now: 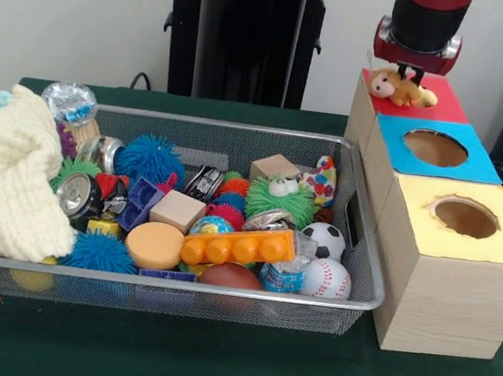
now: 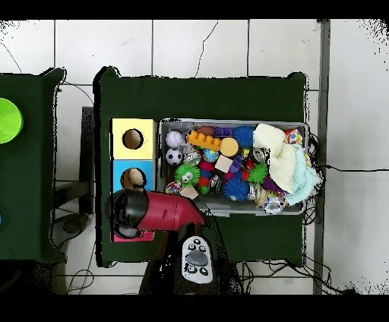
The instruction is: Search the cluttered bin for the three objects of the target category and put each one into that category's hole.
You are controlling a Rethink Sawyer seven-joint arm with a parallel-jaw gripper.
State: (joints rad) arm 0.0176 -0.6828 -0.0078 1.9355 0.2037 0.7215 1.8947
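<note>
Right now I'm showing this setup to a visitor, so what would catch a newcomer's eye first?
Probably the red and black arm hanging over the red-topped box at the far end of the row, with a small tan toy animal held in the gripper. Next comes the wire mesh bin, crammed with bright toys, and the big cream knitted cloth heaped at its other end.

Bin (image 2: 162, 168) packed with toys; right beside it a row of boxes, yellow-topped box (image 2: 132, 139) farthest from robot arm (image 2: 156, 213), which covers the nearest
</note>
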